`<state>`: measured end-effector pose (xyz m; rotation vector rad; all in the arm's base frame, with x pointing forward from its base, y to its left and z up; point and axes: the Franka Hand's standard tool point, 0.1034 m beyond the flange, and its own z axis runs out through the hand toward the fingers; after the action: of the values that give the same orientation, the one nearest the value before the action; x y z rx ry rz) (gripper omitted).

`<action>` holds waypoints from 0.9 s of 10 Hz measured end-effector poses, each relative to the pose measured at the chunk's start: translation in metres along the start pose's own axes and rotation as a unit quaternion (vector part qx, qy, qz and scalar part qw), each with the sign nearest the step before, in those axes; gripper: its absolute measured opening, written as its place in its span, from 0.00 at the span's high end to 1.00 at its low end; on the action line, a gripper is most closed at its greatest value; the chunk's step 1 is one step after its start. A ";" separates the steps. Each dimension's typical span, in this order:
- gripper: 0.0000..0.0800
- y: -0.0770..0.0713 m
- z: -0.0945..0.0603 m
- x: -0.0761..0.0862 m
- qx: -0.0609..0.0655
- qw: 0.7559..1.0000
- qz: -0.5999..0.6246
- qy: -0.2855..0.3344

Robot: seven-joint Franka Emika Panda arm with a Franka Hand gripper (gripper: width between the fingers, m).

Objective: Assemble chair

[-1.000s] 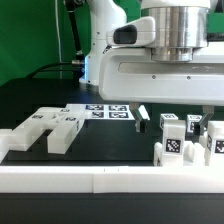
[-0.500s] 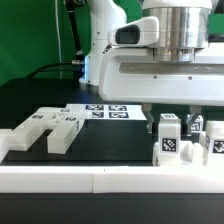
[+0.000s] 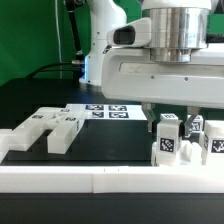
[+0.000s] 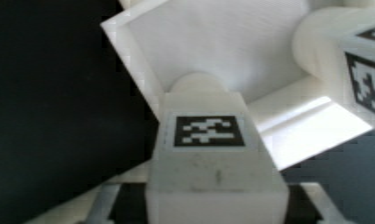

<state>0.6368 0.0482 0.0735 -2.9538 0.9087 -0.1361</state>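
My gripper hangs at the exterior view's right, shut on a white tagged post of the chair that stands upright by the border rail. In the wrist view the same post fills the middle, and a finger presses on each side of it at my gripper. A second tagged post stands just to the right, seen in the wrist view as a tagged block. Two notched blocks lie at the left.
The marker board lies flat on the black table behind the parts. A long low white border rail runs along the front. The robot's white base stands at the back. A pale flat surface lies beyond the held post.
The jaws have closed from wide open onto the post; the finger on the exterior view's left swung inward against it. The arm and the notched blocks have stayed in place, but the second tagged post has shifted slightly left with the held one.
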 end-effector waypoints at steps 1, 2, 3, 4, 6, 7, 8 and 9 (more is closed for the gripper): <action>0.64 0.001 0.000 0.001 0.002 0.999 0.055 0.002; 0.64 0.001 0.000 0.001 0.003 0.994 0.113 0.001; 0.64 0.000 0.000 -0.001 0.002 0.988 0.153 0.001; 0.64 -0.002 0.000 -0.003 0.003 0.975 0.221 -0.002; 0.64 -0.003 0.000 -0.005 0.002 0.944 0.330 -0.004; 0.64 -0.004 0.000 -0.005 0.003 0.929 0.370 -0.006; 0.64 -0.005 0.001 -0.007 0.003 0.903 0.430 -0.009; 0.64 -0.007 0.001 -0.009 0.001 0.882 0.471 -0.009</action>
<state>0.6336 0.0590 0.0722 -2.1496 2.1625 -0.0575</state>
